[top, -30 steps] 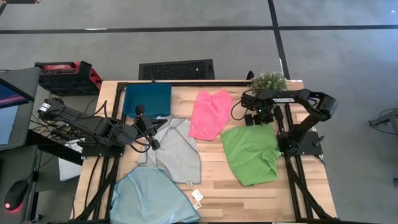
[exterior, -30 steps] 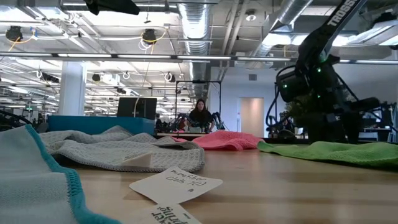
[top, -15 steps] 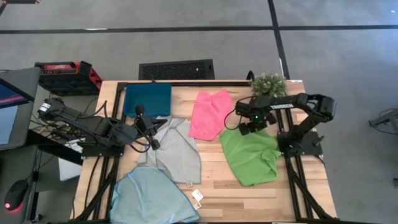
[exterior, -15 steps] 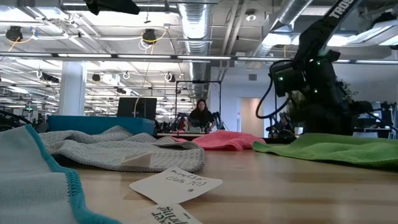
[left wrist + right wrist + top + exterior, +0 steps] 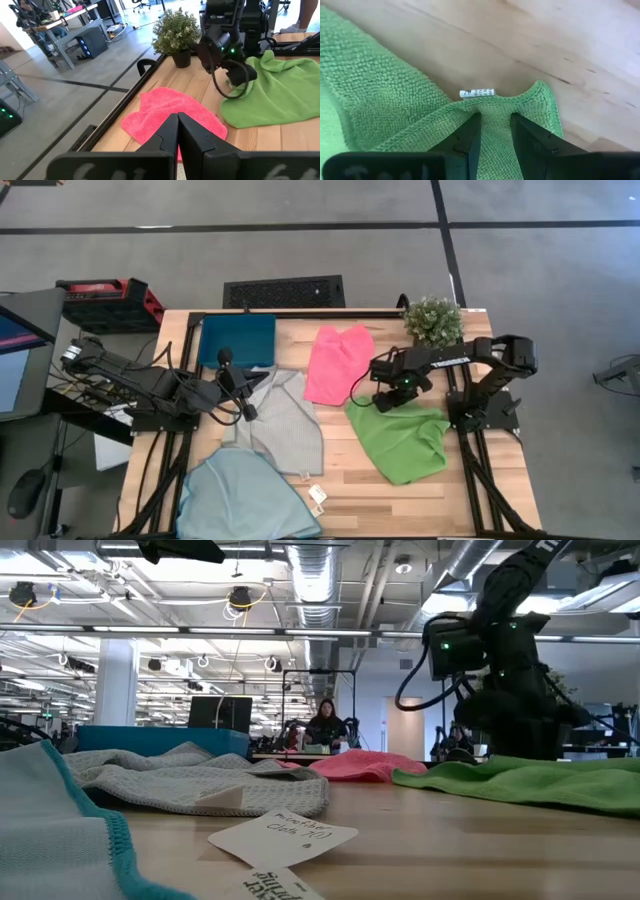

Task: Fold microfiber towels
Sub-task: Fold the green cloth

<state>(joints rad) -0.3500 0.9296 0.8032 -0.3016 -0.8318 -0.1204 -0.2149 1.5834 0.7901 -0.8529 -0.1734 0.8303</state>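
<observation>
The green towel (image 5: 405,442) lies rumpled on the table's right half, with my right gripper (image 5: 386,396) part open at its far-left part, fingers pointing down. The same towel fills the right wrist view (image 5: 380,105). A pink towel (image 5: 338,362) lies at the far middle. Left of centre is a pale grey towel (image 5: 282,422), and a light blue towel (image 5: 245,495) lies at the near left. My left gripper (image 5: 246,412) is shut on nothing and hangs still above the grey towel's left edge; its wrist view shows its closed fingers (image 5: 177,127). My right gripper has a raised fold of the green towel's hemmed edge (image 5: 492,107) between its two fingers, close to the white label (image 5: 477,93) and a corner (image 5: 542,92). The fingers come from above, pointing down. The rest of the towel lies slack on the table.
A dark teal tray (image 5: 237,340) sits at the far left and a small potted plant (image 5: 432,318) at the far right corner. Paper tags (image 5: 318,497) lie near the front edge. Bare wood shows between the pink and green towels. A person sits far off in the room (image 5: 326,725).
My right gripper has swung from beside the plant toward the table's left and near side, rolling as it went. It has drawn the green towel's far-left part along the table with it, while the towel's near part has stayed roughly in place.
</observation>
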